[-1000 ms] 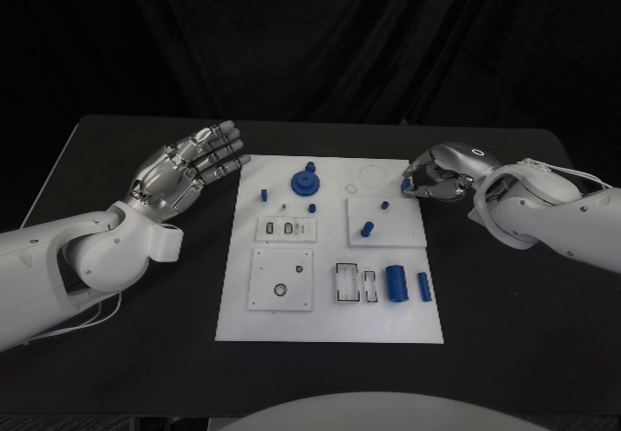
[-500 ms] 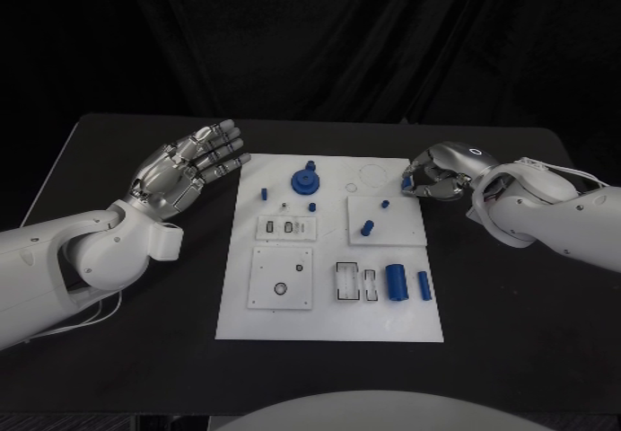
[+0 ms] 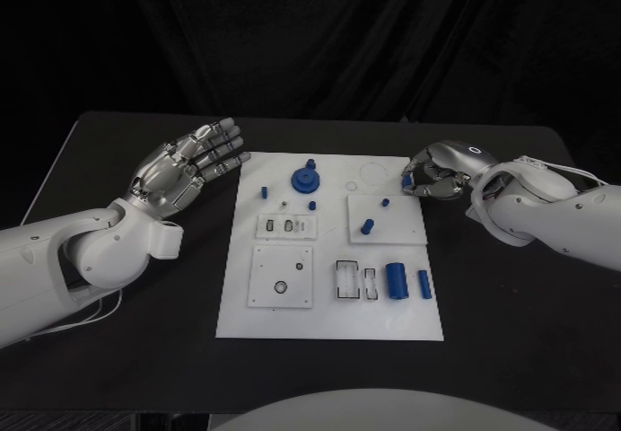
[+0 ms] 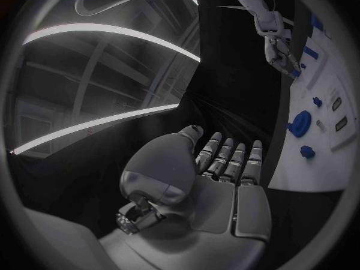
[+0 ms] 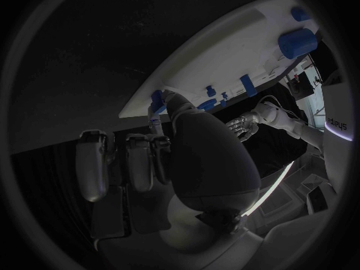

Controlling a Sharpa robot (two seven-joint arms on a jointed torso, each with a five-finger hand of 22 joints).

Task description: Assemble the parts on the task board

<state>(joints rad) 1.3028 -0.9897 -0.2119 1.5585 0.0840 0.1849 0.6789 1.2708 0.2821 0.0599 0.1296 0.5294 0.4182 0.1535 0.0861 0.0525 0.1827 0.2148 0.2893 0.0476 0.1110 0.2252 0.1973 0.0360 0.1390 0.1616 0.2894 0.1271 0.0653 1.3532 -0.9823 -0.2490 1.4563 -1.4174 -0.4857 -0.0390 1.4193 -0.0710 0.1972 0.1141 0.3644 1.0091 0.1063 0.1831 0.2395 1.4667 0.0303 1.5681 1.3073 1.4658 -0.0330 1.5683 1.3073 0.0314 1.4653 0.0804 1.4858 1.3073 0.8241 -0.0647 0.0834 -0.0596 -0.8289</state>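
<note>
The right hand (image 3: 438, 176) sits at the far right edge of the task board (image 3: 330, 323), pinching a small blue part (image 3: 406, 180). The left hand (image 3: 184, 169) hangs over the bench (image 3: 117, 359) left of the board, fingers spread, holding nothing.

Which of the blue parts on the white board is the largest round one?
The blue gear-like disc with a knob on top, near the task board's far edge; the other blue parts are thin pegs or plain cylinders.
</note>
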